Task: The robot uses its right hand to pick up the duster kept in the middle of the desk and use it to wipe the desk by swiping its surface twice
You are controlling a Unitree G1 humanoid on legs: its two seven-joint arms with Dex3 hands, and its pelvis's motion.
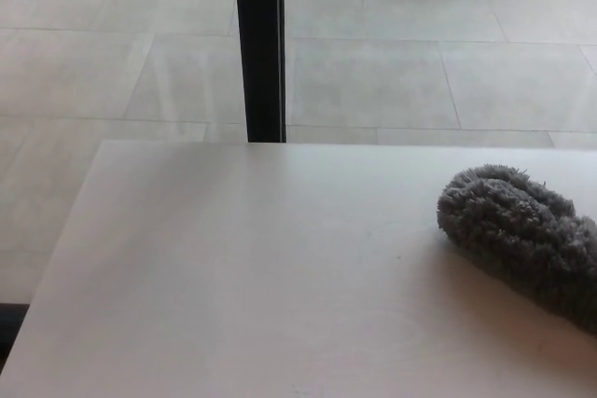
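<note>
A grey fluffy duster [520, 235] lies on the white desk [242, 277] at the right side of the head view. Its rounded tip points left and its body runs off the right edge of the picture. Whether anything holds its far end is hidden beyond the frame. Neither of my hands shows.
The desk's far edge runs across the middle of the view and its left edge slants down to the bottom left. Beyond it lies a tiled floor [392, 62]. A black upright post [259, 44] stands just behind the far edge.
</note>
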